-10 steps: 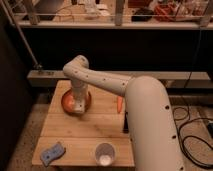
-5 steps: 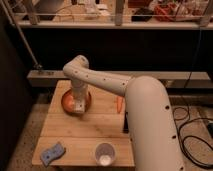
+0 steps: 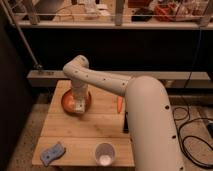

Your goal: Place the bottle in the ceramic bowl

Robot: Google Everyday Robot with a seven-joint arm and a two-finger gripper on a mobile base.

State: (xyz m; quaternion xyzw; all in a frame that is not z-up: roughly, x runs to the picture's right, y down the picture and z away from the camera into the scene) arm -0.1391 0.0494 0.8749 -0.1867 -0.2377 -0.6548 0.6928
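The ceramic bowl point(image 3: 67, 102), orange-brown and glossy, sits at the back left of the wooden table point(image 3: 100, 132). My white arm reaches over from the right and bends down into it. The gripper point(image 3: 79, 104) hangs straight over the bowl's middle, shut on the small pale bottle point(image 3: 79, 107). The bottle is held low inside the bowl, and its upper part is hidden by the gripper. I cannot tell whether the bottle touches the bowl's bottom.
A small orange carrot-like thing point(image 3: 119, 104) lies right of the bowl. A translucent white cup point(image 3: 104, 153) stands at the table's front edge and a blue-grey sponge point(image 3: 53, 153) lies at the front left. A dark shelf unit backs the table.
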